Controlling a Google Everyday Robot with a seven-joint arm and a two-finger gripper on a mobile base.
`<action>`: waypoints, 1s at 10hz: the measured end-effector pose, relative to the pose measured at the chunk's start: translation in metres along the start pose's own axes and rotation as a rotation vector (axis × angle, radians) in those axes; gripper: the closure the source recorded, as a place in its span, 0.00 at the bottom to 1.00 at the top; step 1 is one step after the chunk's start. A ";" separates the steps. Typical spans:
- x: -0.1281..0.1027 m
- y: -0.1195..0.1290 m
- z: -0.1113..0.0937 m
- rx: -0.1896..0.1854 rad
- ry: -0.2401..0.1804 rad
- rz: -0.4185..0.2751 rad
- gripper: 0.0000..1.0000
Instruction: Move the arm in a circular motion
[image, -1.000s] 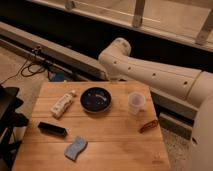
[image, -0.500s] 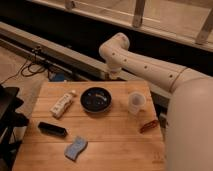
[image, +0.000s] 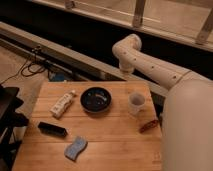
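A wooden table (image: 115, 145) is occupying the lower centre of the camera view. At the far left, a dark object (image: 9, 117) is being cut off by the frame edge and cannot be identified. On the table, left to right: a black rectangular block (image: 52, 129) is lying near the left edge; a white bottle (image: 62, 103) is lying on its side, far of the block; a blue sponge (image: 75, 148) is resting toward the near edge. A dark bowl (image: 96, 99) is sitting at the table's far centre; its contents cannot be made out. A translucent cup (image: 136, 103) is standing upright to the right of the bowl, contents unclear. A small reddish item (image: 149, 125) is lying near the right edge, too indistinct to name.

The arm (image: 150, 70), cream-white with thick rounded segments and small dark dots, is extending from the near right to a bulbous joint beyond the table's far edge. Its nearest segment is filling the lower right corner and covering the table's right edge. The gripper is pointing down just beyond the table's far edge, and whether its claw is parted or closed cannot be told.
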 end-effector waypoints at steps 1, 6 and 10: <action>0.028 0.006 -0.001 -0.012 0.023 0.040 1.00; 0.076 0.037 -0.031 -0.044 -0.036 0.009 1.00; 0.019 0.066 -0.061 -0.068 -0.147 -0.127 1.00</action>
